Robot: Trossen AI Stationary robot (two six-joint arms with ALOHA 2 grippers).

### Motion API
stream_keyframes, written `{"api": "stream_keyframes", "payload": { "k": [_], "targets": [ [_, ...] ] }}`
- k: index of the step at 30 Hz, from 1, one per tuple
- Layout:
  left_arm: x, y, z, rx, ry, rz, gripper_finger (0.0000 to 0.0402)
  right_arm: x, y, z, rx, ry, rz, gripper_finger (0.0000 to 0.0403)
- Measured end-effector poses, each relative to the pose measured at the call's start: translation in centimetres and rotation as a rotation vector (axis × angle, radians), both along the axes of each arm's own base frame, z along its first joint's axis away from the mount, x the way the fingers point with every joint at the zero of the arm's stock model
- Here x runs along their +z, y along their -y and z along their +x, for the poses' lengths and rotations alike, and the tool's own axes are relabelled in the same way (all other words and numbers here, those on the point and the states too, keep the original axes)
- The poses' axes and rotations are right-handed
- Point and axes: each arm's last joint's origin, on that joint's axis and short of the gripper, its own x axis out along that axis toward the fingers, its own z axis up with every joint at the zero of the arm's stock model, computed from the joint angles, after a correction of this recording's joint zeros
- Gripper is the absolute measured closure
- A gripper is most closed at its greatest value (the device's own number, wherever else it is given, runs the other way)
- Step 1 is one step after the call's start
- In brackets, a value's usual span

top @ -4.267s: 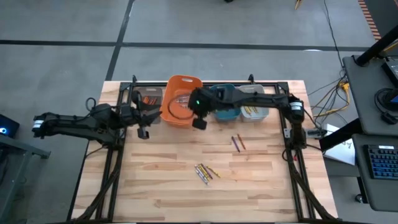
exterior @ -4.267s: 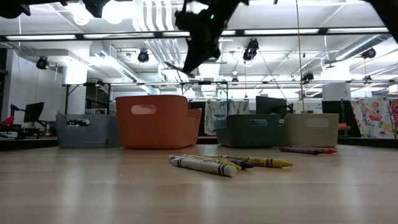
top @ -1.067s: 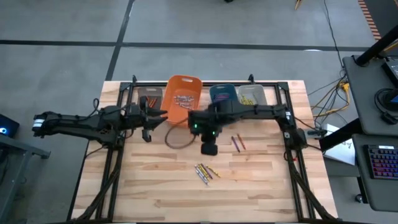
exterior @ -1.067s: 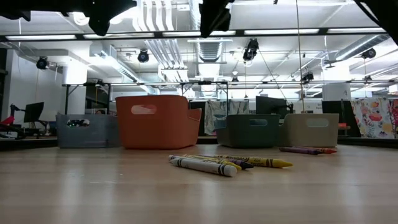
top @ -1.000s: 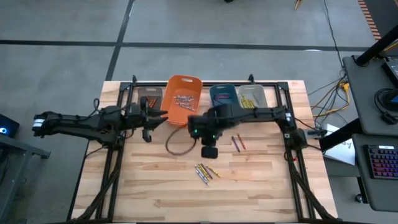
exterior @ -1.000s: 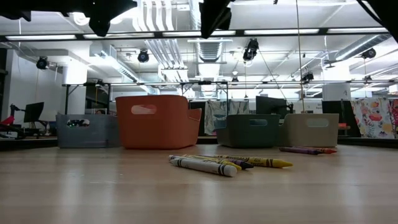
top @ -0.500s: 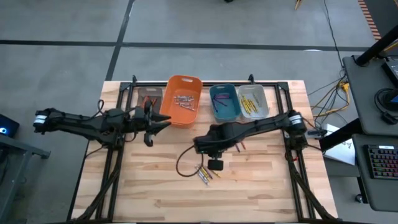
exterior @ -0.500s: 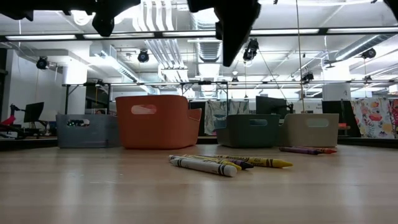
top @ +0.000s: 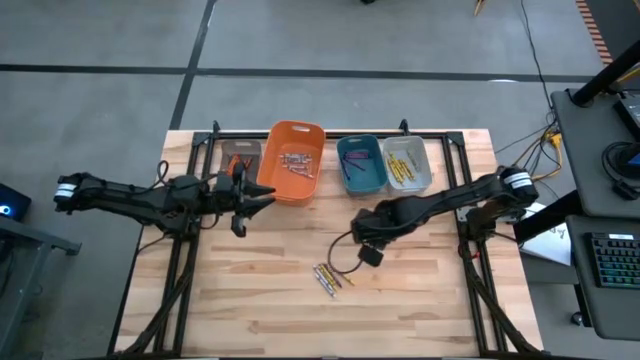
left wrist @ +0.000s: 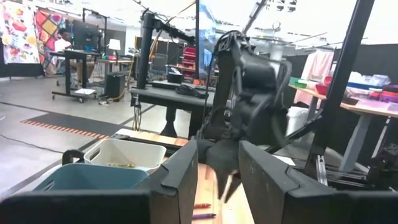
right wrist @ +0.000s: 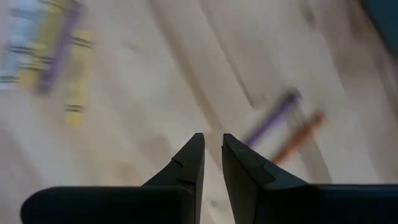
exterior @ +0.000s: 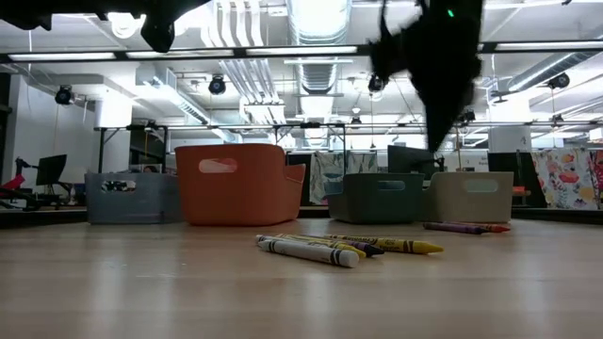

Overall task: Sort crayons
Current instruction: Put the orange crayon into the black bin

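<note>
Since half a second ago the right gripper has swung from above the yellow-grey pile of crayons toward the purple and orange pair, which its wrist view shows only as blurred streaks; its thin pointed fingers stand slightly apart, holding nothing. More crayons lie in the smooth plastic bins at the back of the pale plank table. The left gripper hovers near the orange bin, its blocky fingers apart and empty. From the low view, bin walls hide their contents.
</note>
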Motion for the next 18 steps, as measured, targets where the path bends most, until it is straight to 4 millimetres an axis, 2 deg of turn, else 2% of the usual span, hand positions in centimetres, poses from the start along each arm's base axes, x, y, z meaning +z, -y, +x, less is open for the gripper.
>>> {"api": "stream_keyframes", "payload": {
  "k": [8, 13, 18],
  "targets": [
    [-0.1, 0.0, 0.2, 0.001, -0.004, 0.011, 0.0302, -4.7, 1.9, -4.3, -0.232, -0.153, -0.006, 0.0355],
    [0.1, 0.0, 0.3, 0.005, 0.012, 0.036, 0.0302, -5.9, 3.2, -5.0, -0.317, -0.155, -0.002, 0.0355],
    [0.1, 0.0, 0.2, 0.007, 0.017, 0.051, 0.0302, -6.1, 4.0, -4.8, -0.337, -0.134, 0.004, 0.0355]
  ]
}}
